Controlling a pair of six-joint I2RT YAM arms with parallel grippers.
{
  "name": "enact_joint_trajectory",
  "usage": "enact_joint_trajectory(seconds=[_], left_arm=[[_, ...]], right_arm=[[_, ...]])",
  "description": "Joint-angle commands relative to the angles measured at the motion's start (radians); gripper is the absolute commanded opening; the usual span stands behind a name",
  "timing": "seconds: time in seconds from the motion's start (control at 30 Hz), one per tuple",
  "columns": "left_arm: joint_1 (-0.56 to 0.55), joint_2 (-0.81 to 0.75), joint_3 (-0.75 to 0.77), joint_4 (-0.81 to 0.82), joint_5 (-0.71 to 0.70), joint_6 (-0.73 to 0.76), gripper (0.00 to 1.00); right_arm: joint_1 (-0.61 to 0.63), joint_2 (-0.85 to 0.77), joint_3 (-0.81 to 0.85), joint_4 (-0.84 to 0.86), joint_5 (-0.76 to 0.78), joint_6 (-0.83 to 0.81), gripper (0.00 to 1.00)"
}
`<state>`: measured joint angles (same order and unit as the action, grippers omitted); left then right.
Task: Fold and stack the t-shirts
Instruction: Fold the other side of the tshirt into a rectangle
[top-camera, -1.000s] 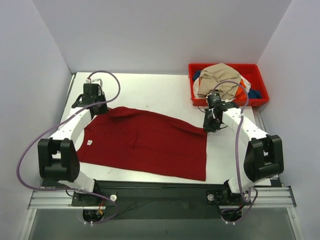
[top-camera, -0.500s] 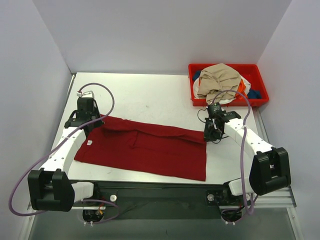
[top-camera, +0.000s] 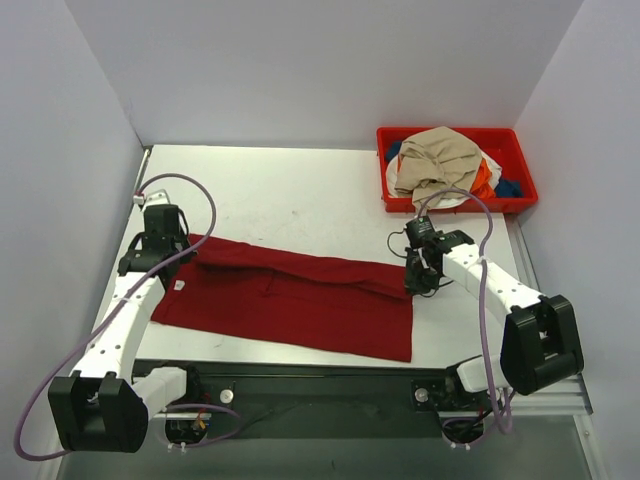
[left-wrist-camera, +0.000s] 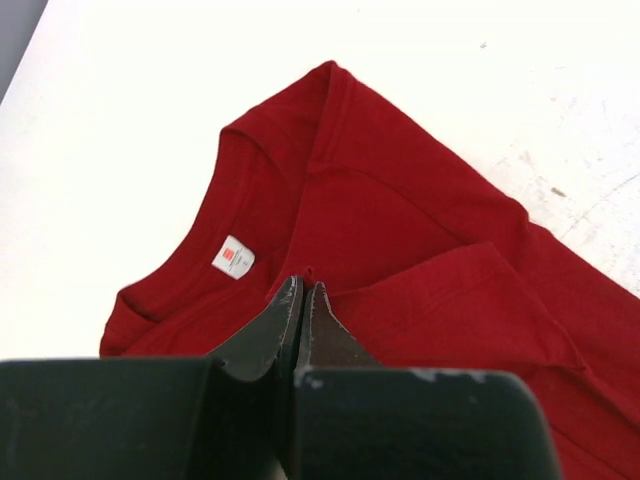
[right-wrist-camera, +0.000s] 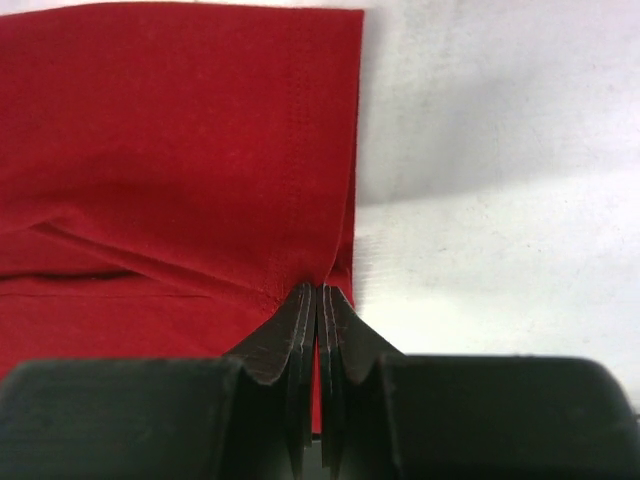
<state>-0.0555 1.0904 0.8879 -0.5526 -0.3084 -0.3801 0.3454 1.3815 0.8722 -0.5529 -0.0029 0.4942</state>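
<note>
Top external view: a red shirt (top-camera: 290, 300) lies on the white table (top-camera: 300, 190), close to the front edge, between the two arms. It is spread out long and flat. Its neck is at the left and its bottom edge is at the right. The far part of the shirt is folded over, so there is a second layer on top with a slanting edge. A small white label (top-camera: 180, 285) shows at the neck.

The left gripper (top-camera: 166, 256) is raised at the neck end of the shirt. From the left wrist camera, its fingers (left-wrist-camera: 285, 310) are pressed tight together, and red cloth is pinched right at the tips. The label (left-wrist-camera: 233, 257) sits just up and to the left of them.

The right gripper (top-camera: 413, 284) is at the far right corner of the shirt, at the bottom edge. From the right wrist camera, its fingers (right-wrist-camera: 300, 320) are squeezed together too, and the cloth bunches in little folds where it goes into the tips. So both grippers are clamped on the red shirt.

At the back right corner of the table sits a red bin (top-camera: 520, 150), well apart from the red shirt. A pile of shirts (top-camera: 450, 170) fills it. A tan shirt (top-camera: 435, 155) is on top, with bits of orange, white and blue cloth poking out under it.
</note>
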Motion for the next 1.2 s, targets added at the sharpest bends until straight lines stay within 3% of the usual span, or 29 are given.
enact_joint_trajectory(seconds=[0.0, 0.23, 0.3, 0.33, 0.47, 0.8, 1.17], left_arm=[[0.016, -0.03, -0.012, -0.036, -0.04, -0.028, 0.0], [0.037, -0.049, -0.044, -0.04, -0.024, -0.033, 0.0], [0.037, -0.047, -0.052, -0.032, -0.003, -0.022, 0.0], [0.039, -0.047, -0.055, -0.03, 0.002, -0.022, 0.0], [0.037, -0.053, -0.075, -0.021, 0.028, -0.02, 0.0], [0.045, -0.057, -0.093, -0.015, 0.049, -0.014, 0.0], [0.049, -0.052, -0.092, -0.012, 0.06, -0.013, 0.0]], right_arm=[[0.014, -0.019, -0.018, -0.051, 0.073, 0.014, 0.0], [0.024, -0.012, -0.029, -0.062, 0.112, 0.026, 0.03], [0.03, -0.021, -0.021, -0.085, 0.125, 0.027, 0.19], [0.032, -0.041, -0.019, -0.093, 0.13, 0.03, 0.38], [0.033, -0.101, -0.022, -0.111, 0.136, 0.041, 0.53], [0.044, 0.004, 0.022, -0.031, 0.011, 0.0, 0.52], [0.021, 0.143, 0.039, -0.048, -0.042, 0.023, 0.41]])
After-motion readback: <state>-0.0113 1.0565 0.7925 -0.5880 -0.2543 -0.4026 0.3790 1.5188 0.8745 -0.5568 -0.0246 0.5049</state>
